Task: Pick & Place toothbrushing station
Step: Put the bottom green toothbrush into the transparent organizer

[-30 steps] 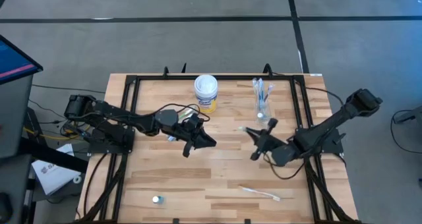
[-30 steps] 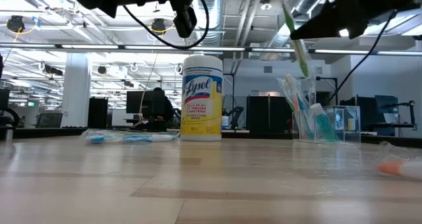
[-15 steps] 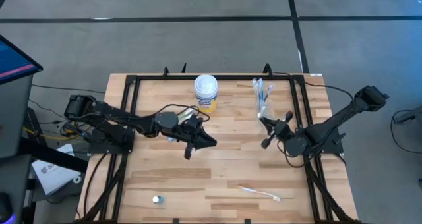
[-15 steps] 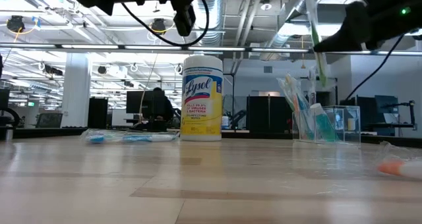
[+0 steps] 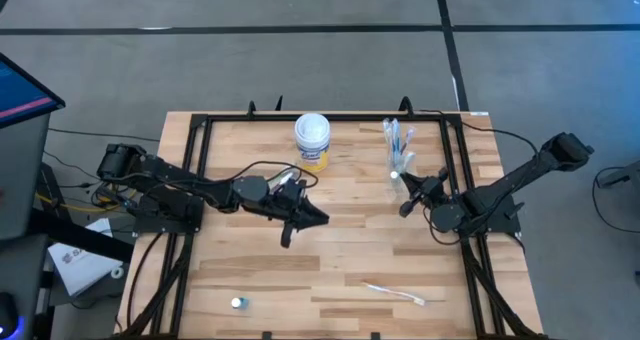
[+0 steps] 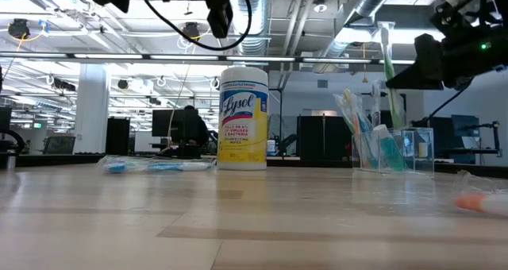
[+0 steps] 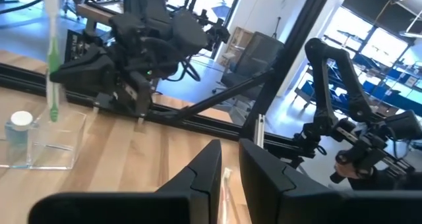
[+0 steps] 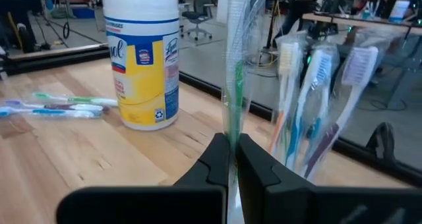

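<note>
The right gripper (image 8: 232, 159) pinches a light, slippery, plastic-wrapped green toothbrush (image 8: 234, 85) low on its handle beside the clear plastic cup (image 6: 370, 149); the left gripper (image 7: 227, 165), nearly closed, holds nothing.

The cup (image 5: 399, 167) bristling with toothbrushes (image 5: 394, 135) and the canister (image 5: 312, 140) crowd the table's (image 5: 340, 270) far edge. Bare wood lies between the arms.

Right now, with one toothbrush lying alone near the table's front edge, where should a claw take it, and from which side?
Take the lone toothbrush at mid-handle, from straight above, fingers across its length: it lies flat and slim on the table, nothing beside it. The right claw is shut on the green toothbrush.
</note>
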Robot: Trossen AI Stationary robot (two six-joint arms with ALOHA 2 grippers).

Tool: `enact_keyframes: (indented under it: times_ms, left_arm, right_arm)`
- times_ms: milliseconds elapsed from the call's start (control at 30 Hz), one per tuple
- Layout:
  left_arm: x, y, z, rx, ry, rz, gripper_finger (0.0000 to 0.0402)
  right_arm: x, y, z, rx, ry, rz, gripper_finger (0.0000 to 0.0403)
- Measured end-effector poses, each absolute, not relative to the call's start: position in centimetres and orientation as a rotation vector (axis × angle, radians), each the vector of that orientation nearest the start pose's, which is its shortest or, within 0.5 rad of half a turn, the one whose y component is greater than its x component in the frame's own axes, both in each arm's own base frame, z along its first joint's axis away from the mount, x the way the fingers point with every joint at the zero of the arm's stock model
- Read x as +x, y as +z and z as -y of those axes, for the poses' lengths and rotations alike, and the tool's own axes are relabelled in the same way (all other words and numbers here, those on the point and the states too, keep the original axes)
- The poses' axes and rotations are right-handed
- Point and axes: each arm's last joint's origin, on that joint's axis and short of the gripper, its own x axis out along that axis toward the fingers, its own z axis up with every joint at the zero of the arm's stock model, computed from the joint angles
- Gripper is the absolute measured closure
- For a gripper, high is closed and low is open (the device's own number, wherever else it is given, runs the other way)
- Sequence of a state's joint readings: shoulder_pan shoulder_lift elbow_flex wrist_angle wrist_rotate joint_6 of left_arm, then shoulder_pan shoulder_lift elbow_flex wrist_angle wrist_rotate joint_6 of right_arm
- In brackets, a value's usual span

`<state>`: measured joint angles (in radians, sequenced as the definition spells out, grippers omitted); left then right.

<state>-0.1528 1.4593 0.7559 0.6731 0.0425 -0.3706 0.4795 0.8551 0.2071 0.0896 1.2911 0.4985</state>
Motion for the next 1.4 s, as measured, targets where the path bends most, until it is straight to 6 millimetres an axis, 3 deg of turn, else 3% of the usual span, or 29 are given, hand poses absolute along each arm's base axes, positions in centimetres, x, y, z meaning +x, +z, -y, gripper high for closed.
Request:
enact_keyframes:
  times_ms: [667,1400]
  left_arm:
    - [30.8,25.0,5.4,-0.333,-0.191,-0.064,0.0353]
    - [30.8,25.0,5.6,-0.307,-0.189,-0.065,0.0353]
  right_arm:
    - [12.2,12.7,-3.2,0.269,-0.876,-0.083,0.0401]
    - [12.2,12.7,-3.6,0.309,-0.833,-0.086,0.0354]
